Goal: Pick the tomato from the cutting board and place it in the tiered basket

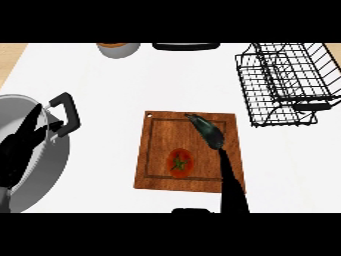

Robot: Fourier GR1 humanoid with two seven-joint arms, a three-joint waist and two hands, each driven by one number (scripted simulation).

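**Counter watch: tomato loose on the board, risks ahead of the grasp**

White counter (pixel 106 100) fills the view. Wooden cutting board (pixel 158 145) sits at centre. The tomato (pixel 180 162) lies on the board's lower middle, green stem up, touched by nothing. Tiered basket (pixel 279 85), black wire, stands at upper right, well apart from the board.

Right hand (pixel 208 132): enters from the lower edge and shows edge-on as a narrow dark blade, fingers straight and pressed together, holding nothing. Its tip hangs over the board's right middle, at the near end of a dark green vegetable and off to the tomato's right.

Left hand (pixel 14 147): fingers spread and up, resting over the steel pot (pixel 33 185) at the left edge.

Risks, as I judge them:
- The right hand is beside the tomato, not over it. Closing from here would catch the dark green vegetable.
- A sideways sweep back could nudge the round tomato and roll it off the board.
- The tomato looks smooth, so a pinch off its middle may squirt it out.
- The basket is open wire in tiers. A low approach could knock a rim, and a high release might let the tomato bounce or roll out.
- The bowl (pixel 117 48) at the far edge sits off the path, so I see no worry there.
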